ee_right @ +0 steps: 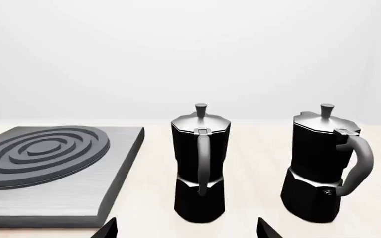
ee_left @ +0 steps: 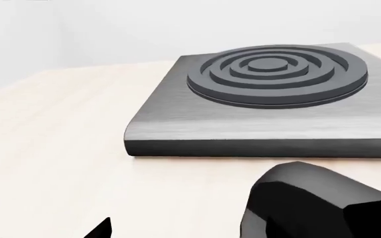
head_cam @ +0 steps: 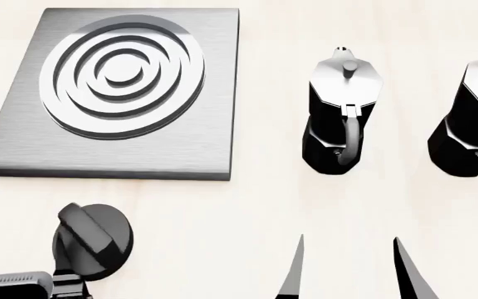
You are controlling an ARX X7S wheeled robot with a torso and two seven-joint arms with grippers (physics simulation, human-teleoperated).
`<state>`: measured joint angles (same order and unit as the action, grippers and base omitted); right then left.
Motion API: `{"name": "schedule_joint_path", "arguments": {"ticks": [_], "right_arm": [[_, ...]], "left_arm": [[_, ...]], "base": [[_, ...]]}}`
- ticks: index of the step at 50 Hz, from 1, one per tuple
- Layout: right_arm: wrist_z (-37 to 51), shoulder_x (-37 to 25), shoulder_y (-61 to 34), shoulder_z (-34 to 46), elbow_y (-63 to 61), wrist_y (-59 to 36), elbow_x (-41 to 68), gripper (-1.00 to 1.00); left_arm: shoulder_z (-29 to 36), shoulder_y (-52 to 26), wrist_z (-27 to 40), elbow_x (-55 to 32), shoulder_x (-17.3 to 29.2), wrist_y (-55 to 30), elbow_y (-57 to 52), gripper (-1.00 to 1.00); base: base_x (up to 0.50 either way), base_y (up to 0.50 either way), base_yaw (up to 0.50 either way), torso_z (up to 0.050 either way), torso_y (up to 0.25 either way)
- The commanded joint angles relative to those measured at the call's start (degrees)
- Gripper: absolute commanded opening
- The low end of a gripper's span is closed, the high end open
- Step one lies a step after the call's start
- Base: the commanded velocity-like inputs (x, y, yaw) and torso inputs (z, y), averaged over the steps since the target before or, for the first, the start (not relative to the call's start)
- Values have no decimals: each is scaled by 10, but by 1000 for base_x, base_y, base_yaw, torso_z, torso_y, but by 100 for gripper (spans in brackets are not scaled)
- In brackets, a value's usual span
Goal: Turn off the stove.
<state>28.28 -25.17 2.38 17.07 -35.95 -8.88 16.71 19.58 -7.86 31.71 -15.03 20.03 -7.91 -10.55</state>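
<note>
Left gripper [head_cam: 23, 283]: near left corner, beside the knob; jaw state cannot be told.
Right gripper [head_cam: 347, 274]: near right, jaws released, empty.
Knob [head_cam: 94, 240]: near left, before the stove.
Stove [head_cam: 119, 93]: far left on the table [head_cam: 256, 205].
Moka pots [head_cam: 343, 118]: right of the stove, upright.

Plenty of open tabletop [head_cam: 264, 205] in front of the stove [head_cam: 23, 149], a bare strip running across between its near edge and the robot. The knob [head_cam: 94, 240] sits in that strip, off the stove's near-left part, and the left tool [head_cam: 23, 283] is right up against it, so that corner's crowded. Two moka pots stand upright to the right of the stove: the nearer one [head_cam: 338, 118] leaves a clear lane between itself and the stove's right edge, and the far-right one [head_cam: 472, 124] leaves a narrower gap beside it. The right tool [head_cam: 347, 268], fingers spread apart, has bare tabletop ahead before it meets the pots.
</note>
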Motion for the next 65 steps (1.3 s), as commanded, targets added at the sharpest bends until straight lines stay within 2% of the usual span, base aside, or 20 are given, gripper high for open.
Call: {"name": "schedule_joint_path", "arguments": {"ticks": [1, 25, 51, 65], "right_arm": [[-19, 9, 1, -13, 2, 6, -1, 100], [-17, 7, 1, -11, 4, 9, 0, 100], [-13, 5, 0, -8, 4, 8, 3, 100], [-22, 11, -3, -9, 27, 47, -2, 100]], "left_arm": [[-20, -18, -29, -17, -16, 9, 49, 100], [-26, -33, -22, -15, -10, 9, 56, 100], [-49, 17, 33, 11, 51, -44, -147, 100], [-38, 31, 7, -17, 73, -55, -218, 100]], "base": [[0, 0, 0, -11, 0], [0, 0, 0, -1, -2], [0, 0, 0, 0, 0], [0, 0, 0, 0, 0]]}}
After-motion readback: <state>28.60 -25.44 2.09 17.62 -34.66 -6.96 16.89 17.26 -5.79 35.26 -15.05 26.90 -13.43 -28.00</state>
